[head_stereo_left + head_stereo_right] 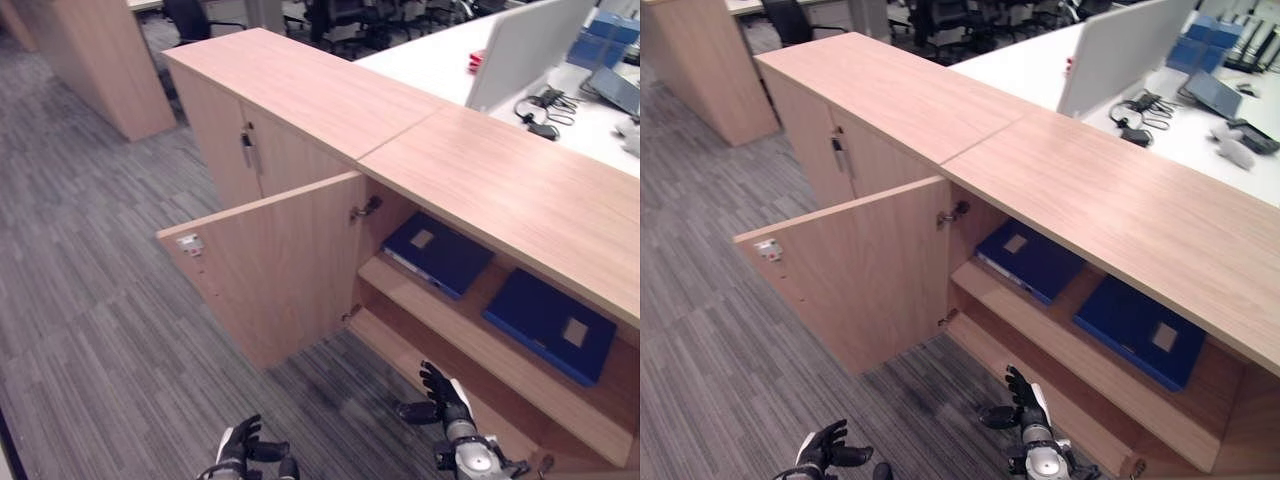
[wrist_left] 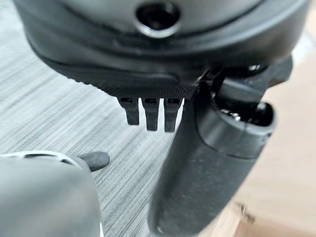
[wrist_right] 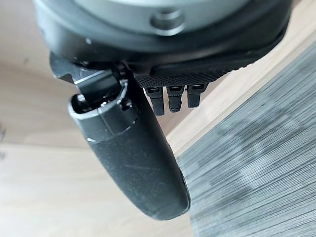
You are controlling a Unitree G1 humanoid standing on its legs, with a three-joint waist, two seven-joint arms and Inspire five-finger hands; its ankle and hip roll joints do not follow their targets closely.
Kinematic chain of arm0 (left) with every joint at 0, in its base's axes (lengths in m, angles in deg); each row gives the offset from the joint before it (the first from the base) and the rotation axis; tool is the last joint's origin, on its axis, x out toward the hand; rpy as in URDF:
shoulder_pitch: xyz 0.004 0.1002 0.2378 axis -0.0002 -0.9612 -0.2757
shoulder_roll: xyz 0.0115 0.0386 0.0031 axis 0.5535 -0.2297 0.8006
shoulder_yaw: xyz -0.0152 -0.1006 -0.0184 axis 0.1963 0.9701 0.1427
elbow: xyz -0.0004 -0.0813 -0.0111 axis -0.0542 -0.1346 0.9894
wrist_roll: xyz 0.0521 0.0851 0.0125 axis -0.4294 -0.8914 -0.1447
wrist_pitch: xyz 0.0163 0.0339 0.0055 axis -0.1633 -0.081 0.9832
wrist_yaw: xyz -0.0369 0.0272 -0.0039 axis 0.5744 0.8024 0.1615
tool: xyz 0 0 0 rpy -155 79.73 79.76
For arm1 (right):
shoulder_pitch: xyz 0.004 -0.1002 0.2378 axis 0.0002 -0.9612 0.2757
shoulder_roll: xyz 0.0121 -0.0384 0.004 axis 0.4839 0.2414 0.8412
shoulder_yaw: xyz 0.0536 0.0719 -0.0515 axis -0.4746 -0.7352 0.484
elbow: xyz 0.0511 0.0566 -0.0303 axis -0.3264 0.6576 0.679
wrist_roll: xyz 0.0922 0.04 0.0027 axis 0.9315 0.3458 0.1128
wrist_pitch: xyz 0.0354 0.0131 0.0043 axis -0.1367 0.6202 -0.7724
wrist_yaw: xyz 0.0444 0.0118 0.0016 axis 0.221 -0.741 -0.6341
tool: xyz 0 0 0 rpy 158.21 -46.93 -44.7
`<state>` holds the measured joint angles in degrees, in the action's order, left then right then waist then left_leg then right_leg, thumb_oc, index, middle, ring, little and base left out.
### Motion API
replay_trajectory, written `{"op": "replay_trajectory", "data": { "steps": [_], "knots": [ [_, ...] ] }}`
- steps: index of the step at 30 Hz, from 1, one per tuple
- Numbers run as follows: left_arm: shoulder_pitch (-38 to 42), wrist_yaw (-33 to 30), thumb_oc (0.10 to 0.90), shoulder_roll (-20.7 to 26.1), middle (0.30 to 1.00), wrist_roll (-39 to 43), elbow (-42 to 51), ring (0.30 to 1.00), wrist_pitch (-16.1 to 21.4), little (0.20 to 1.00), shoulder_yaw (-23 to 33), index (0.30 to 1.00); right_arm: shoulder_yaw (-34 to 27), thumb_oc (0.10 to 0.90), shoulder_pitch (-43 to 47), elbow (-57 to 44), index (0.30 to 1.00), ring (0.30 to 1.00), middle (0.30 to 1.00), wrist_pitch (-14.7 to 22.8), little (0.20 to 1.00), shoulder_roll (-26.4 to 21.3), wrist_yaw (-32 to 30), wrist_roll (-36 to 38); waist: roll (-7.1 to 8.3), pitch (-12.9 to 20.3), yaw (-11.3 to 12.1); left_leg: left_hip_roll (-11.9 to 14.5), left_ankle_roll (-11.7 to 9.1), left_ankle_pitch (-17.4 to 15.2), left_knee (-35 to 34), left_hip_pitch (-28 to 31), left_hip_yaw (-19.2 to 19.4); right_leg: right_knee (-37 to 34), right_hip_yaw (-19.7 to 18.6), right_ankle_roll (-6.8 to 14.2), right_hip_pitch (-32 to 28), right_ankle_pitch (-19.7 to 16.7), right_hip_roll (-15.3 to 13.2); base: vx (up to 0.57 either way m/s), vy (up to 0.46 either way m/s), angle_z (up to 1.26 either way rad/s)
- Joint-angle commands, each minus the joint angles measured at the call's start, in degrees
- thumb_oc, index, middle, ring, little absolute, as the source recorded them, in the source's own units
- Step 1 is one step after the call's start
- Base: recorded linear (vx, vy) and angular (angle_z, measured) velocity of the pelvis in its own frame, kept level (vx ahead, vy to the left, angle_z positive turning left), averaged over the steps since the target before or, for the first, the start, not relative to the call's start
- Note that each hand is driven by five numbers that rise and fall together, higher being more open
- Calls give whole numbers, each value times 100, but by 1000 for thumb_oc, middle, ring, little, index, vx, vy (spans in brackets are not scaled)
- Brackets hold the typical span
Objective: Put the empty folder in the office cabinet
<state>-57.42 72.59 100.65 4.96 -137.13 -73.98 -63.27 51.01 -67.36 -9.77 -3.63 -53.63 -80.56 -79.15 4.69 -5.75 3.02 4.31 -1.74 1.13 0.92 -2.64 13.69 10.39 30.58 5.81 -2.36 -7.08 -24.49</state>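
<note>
A wooden office cabinet stands with its left door swung wide open. On its upper shelf lie two dark blue folders, one at the left and one at the right, each flat with a small label. My right hand hovers low in front of the cabinet's lower shelf, fingers spread and relaxed, with nothing in it. Over the carpet, below the open door, my left hand is also open and holds nothing. The right wrist view has its thumb over the wood and the carpet's edge.
The neighbouring cabinet section at the left is closed. Behind the cabinet is a white desk with a grey divider, cables and blue items. Office chairs and another wooden unit stand farther back on grey carpet.
</note>
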Motion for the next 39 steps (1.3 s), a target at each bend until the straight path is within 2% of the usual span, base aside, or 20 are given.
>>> {"op": "replay_trajectory", "data": {
  "steps": [1,2,3,4,5,6,8,10,14,15,21,22,28,32,33,39],
  "knots": [
    [157,-42,800,-61,900,-338,113,900,147,900,76,900,-80,800,571,-247,900,900,900,341,900,-225,-6,-230,-214,-201,221,375,-231,-640,-130,894,106,320,12,725,475,136,-42,14,122,6],
    [144,-48,800,43,900,-382,29,900,134,900,147,900,-41,800,580,-225,900,900,900,343,900,-167,33,-203,-173,-238,287,309,-177,-674,-166,938,39,463,-103,789,506,81,-29,2,96,-13],
    [176,-76,800,103,900,-371,35,900,154,900,145,900,-52,800,578,-242,900,900,900,350,900,-145,25,-162,-153,-277,220,263,-138,-620,-168,881,-141,519,-510,784,624,69,173,11,153,1],
    [185,-126,800,118,900,-338,98,900,193,900,123,900,-67,800,558,-273,900,900,900,351,900,-141,6,-115,-181,-318,129,226,-113,-592,-201,887,-323,562,-1102,772,761,293,547,-11,236,21],
    [-246,457,800,601,900,-384,89,900,277,900,328,900,-280,800,493,-346,900,900,900,437,900,-309,59,-35,-306,-353,136,98,-51,-539,-209,821,-629,550,-1722,754,876,615,1045,12,259,82],
    [-331,398,800,717,900,-399,27,900,366,900,468,900,-367,800,423,-337,900,900,900,482,900,-358,32,-28,-337,-341,143,17,-19,-514,-244,769,-756,430,-1966,725,836,793,1259,45,233,112],
    [-224,402,800,796,900,-426,-187,900,413,900,518,900,-479,800,250,-486,900,900,900,603,900,-432,99,1,-356,-340,133,-110,36,-467,-266,686,-1152,302,-2043,504,682,985,1417,58,39,112],
    [-203,350,800,797,900,-422,-195,900,441,900,573,900,-522,800,103,-587,900,900,900,652,900,-492,197,-61,-366,-317,107,-146,52,-440,-306,665,-1348,200,-2082,430,602,1028,1487,34,-42,127],
    [-246,313,800,740,900,-240,34,900,555,900,670,900,-575,800,-26,-533,900,900,900,676,900,-513,224,-105,-346,-212,177,-184,35,-423,-330,633,-1399,-223,-1965,395,271,1047,1483,31,-27,68],
    [-287,336,800,714,900,-10,366,900,626,900,715,900,-616,800,-80,-449,900,900,900,677,900,-513,224,-156,-345,-149,250,-192,10,-395,-351,639,-1478,-413,-1924,387,117,1050,1494,57,-21,1],
    [-324,341,800,750,900,254,1034,900,768,900,798,900,-693,800,-151,-363,900,900,900,692,900,-484,156,-255,-322,-66,316,-191,-38,-380,-398,710,-1593,-649,-1778,377,-145,1071,1464,24,-20,9],
    [-290,314,800,783,900,357,1370,900,829,900,844,900,-707,800,-147,-270,900,900,900,689,900,-444,133,-260,-317,-43,322,-185,-54,-375,-421,735,-1626,-683,-1732,372,-194,1067,1450,0,0,0],
    [-29,253,800,959,900,518,1867,900,927,900,1010,900,-617,800,-182,-300,900,900,900,667,900,-419,197,-346,-325,52,214,-173,-89,-363,-496,822,-1604,-818,-1742,371,-291,1024,1425,3,-11,-1],
    [419,195,800,1279,900,631,1963,900,1003,900,1124,900,-425,800,-246,-350,900,900,900,672,900,-462,356,-392,-350,137,69,-156,-126,-383,-550,922,-1458,-931,-1842,397,-331,939,1410,8,1,-9],
    [845,126,800,1667,900,692,1962,900,1036,900,1198,900,-317,800,-292,-401,900,900,900,661,900,-540,460,-410,-373,200,-59,-137,-147,-388,-582,983,-1356,-997,-1942,421,-332,877,1404,5,-5,-21],
    [1423,88,800,2216,900,789,1818,900,1056,900,1217,900,-200,800,-327,-432,900,900,900,659,900,-611,606,-383,-393,245,-201,-118,-166,-409,-592,1069,-1226,-1000,-2065,443,-318,826,1399,2,-5,-16]
  ]
}}
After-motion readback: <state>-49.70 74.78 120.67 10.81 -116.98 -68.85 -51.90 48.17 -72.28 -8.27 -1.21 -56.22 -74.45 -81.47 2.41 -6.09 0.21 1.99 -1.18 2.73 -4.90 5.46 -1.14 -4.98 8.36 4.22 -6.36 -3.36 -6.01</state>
